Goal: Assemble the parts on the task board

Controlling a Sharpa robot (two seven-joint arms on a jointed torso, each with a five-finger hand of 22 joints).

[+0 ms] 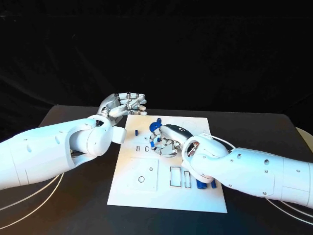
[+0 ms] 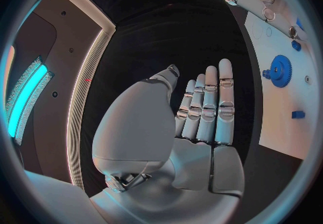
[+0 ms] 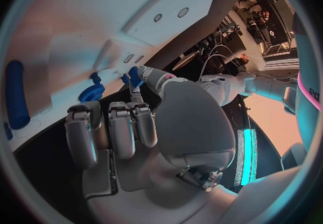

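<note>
We see a flat white task board with a smooth, matt face like painted plastic, lying on a matt black table. The small blue toothed gear looks like moulded plastic, faintly shiny. Both arms wear glossy white plastic shells; the silver left hand and silver right hand gleam like brushed metal.

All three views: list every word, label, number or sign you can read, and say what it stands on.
"ed": cut-off letters on the pink-edged panel at the rim of the right wrist view; the full word cannot be told.
Task board: no print that can be read.
Left hand, right hand, blue parts: no markings that can be read.
</note>
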